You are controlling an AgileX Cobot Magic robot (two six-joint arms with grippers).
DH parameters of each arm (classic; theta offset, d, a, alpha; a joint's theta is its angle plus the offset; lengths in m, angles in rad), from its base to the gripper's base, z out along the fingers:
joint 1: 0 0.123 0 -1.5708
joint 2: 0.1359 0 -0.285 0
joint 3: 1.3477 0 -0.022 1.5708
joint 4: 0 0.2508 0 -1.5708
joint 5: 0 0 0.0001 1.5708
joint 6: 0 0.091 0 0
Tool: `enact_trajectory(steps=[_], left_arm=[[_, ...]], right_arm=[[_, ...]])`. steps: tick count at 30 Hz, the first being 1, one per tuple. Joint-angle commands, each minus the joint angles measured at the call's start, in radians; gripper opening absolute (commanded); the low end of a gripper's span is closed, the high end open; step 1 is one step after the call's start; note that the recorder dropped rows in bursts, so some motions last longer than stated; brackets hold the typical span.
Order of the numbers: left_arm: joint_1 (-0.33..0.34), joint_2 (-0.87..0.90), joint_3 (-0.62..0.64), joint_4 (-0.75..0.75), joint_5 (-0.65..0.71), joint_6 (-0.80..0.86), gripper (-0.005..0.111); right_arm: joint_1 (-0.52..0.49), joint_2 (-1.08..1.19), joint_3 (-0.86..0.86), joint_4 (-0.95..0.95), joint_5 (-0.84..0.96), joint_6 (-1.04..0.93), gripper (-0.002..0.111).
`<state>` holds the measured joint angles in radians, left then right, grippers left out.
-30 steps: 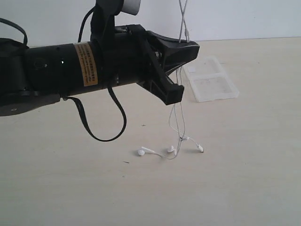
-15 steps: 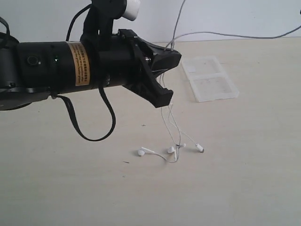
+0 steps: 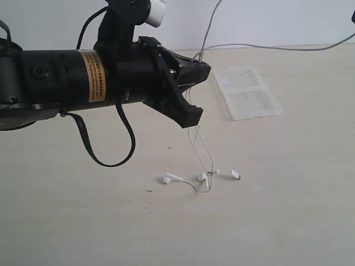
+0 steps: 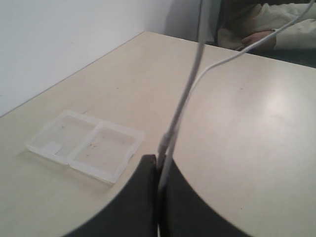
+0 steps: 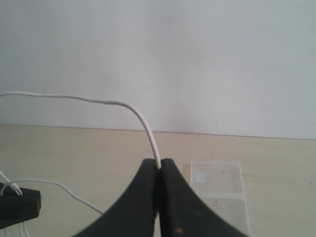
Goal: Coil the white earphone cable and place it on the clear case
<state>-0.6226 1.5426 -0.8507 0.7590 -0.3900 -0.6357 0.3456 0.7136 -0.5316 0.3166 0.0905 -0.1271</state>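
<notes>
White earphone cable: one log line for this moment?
left gripper: jaws shut on thin white earphone cable | right gripper: jaws shut on cable | earbuds on beige table | no cable on flat clear plastic case

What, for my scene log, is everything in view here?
white earphone cable: one, white, strung between both grippers, ends lying on the table
clear case: one, translucent, flat on the table, to the right of the left gripper in the exterior view
table: one, pale beige, under everything
wall: one, white, behind the table
left arm: one, black with an orange label, on the left of the exterior view
black cord: one, black, looping below the left arm
left gripper: one, black, shut on the cable
right gripper: one, black, shut on the cable
</notes>
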Motion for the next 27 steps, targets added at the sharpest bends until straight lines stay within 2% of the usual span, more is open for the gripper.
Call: enact_trajectory(steps=[1, 16, 22, 24, 27], left_arm=[[-0.005, 0.005, -0.003, 0.000, 0.003, -0.033, 0.000], [-0.005, 0.005, -0.003, 0.016, -0.037, -0.053, 0.000], [-0.005, 0.005, -0.003, 0.016, -0.112, -0.053, 0.001], [-0.005, 0.005, -0.003, 0.016, -0.121, -0.053, 0.006], [-0.005, 0.005, -0.004, 0.016, -0.121, -0.053, 0.020]], right_arm=[[-0.004, 0.055, -0.133, -0.029, 0.015, -0.010, 0.000], [-0.004, 0.358, -0.717, -0.047, 0.506, -0.149, 0.000], [-0.004, 0.427, -0.881, -0.047, 0.641, -0.160, 0.000], [-0.004, 0.444, -0.921, -0.047, 0.673, -0.160, 0.000], [-0.004, 0.456, -0.955, -0.047, 0.695, -0.160, 0.000]])
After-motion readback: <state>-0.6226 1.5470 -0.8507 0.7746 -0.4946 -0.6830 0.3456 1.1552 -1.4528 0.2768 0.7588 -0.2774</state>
